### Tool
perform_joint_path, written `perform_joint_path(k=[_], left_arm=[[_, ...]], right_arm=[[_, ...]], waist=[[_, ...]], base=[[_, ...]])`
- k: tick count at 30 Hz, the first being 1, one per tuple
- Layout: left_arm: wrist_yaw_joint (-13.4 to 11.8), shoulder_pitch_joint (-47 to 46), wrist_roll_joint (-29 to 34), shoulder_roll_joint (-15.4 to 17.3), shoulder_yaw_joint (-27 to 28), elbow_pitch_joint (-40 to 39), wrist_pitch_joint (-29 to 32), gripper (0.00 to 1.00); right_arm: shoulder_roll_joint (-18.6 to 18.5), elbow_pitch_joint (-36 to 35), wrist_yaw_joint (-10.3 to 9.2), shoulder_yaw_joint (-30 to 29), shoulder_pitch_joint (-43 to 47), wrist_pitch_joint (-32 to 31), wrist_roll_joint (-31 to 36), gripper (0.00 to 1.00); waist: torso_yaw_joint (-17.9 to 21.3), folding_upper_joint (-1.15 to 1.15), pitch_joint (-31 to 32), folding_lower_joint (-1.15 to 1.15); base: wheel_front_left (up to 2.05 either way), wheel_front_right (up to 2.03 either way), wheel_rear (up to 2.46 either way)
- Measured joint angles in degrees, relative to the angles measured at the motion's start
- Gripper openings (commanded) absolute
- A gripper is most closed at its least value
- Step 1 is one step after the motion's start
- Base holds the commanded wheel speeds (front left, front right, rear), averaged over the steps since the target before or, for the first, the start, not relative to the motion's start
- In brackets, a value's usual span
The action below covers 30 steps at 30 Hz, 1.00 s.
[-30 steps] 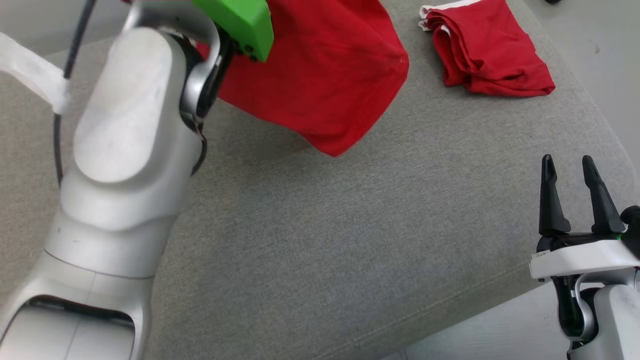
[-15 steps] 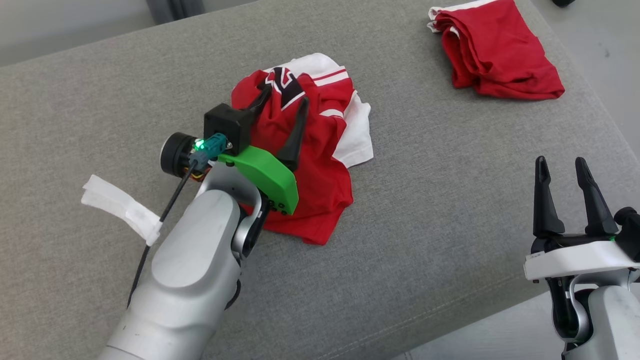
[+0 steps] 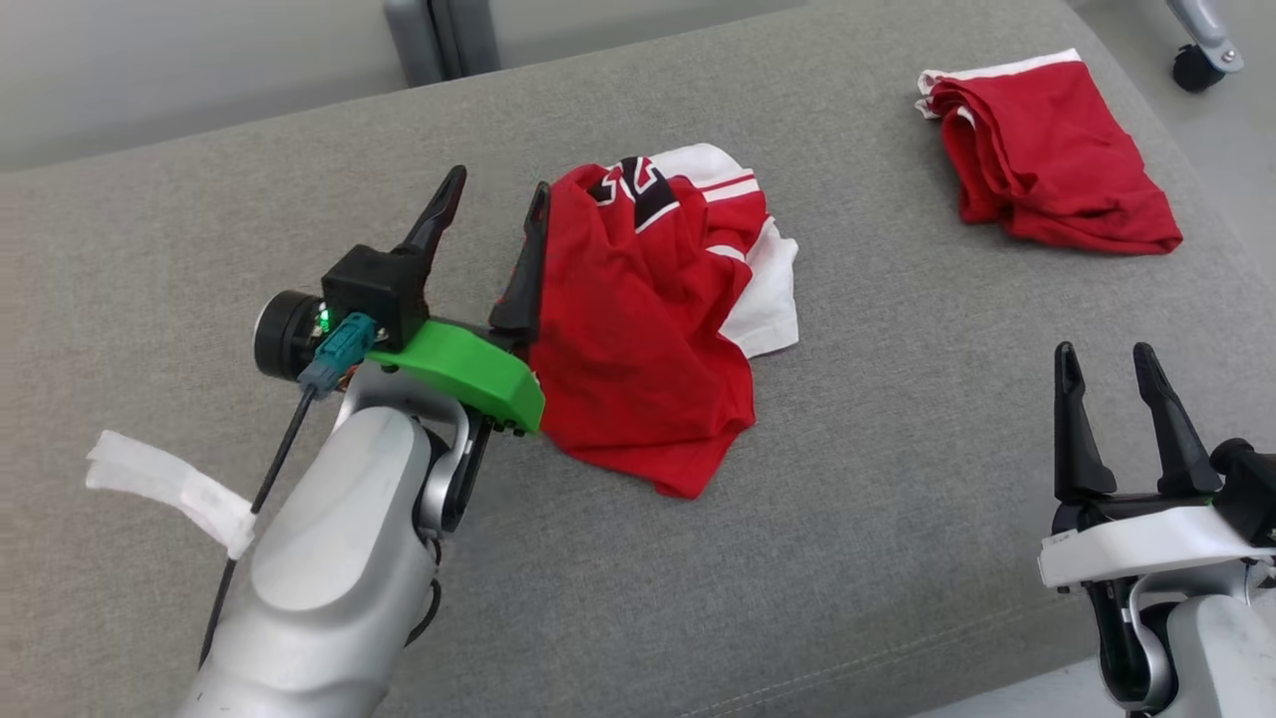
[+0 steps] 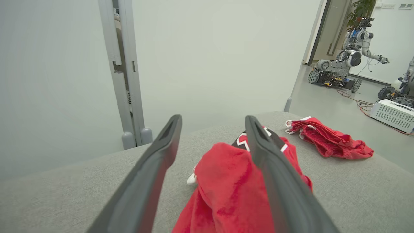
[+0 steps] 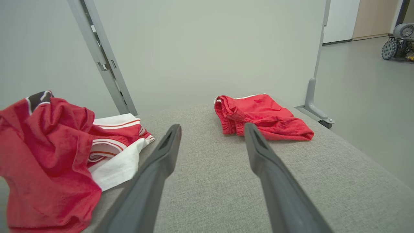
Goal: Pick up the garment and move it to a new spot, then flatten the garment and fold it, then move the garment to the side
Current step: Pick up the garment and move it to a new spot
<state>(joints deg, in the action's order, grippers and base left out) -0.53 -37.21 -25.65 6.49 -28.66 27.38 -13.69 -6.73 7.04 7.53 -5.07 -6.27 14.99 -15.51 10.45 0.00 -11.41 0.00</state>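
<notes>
Garment, crumpled red-and-white jersey (image 3: 648, 329) with dark trim, heaped about mid-way across grey fabric cushion (image 3: 847, 499), a bit toward far edge. Left gripper (image 3: 498, 179) high at jersey's left side, two dark fingers spread wide, pinching nothing, finger nearer the jersey right at red cloth's edge, contact unclear. Right gripper (image 3: 1106, 349) by cushion's near right corner, fingers spread too, empty, well apart from jersey; folded red cloth with white trim (image 3: 1057, 165) lying near far right corner.

Silver forearm (image 3: 329, 558), green wrist bracket (image 3: 461, 371), black-fingered left tool (image 3: 500, 181), white-taped black cable (image 3: 282, 449)
</notes>
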Motion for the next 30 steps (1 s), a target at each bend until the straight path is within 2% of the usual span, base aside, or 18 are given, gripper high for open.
perform_joint_path(k=[14,20,30], left_arm=[[-3.6,12.5,0.1,7.1,5.9,-9.5,-1.1,1.00],[-5.1,19.1,0.5,8.0,8.4,-13.8,-1.3,1.00],[-5.8,28.6,1.0,8.2,13.2,-18.3,-1.4,1.00]], right_arm=[[-1.0,-0.1,0.00,0.9,1.4,0.0,0.6,1.00],[-1.5,0.0,0.00,0.9,1.9,0.0,0.8,1.00],[-1.6,0.1,0.00,1.2,3.6,0.1,1.1,1.00]], waist=[[-7.1,0.00,3.9,0.00],[-9.8,0.00,5.8,0.00],[-13.5,0.00,8.8,0.00]], base=[[0.00,0.00,0.00],[0.00,0.00,0.00],[0.00,0.00,0.00]])
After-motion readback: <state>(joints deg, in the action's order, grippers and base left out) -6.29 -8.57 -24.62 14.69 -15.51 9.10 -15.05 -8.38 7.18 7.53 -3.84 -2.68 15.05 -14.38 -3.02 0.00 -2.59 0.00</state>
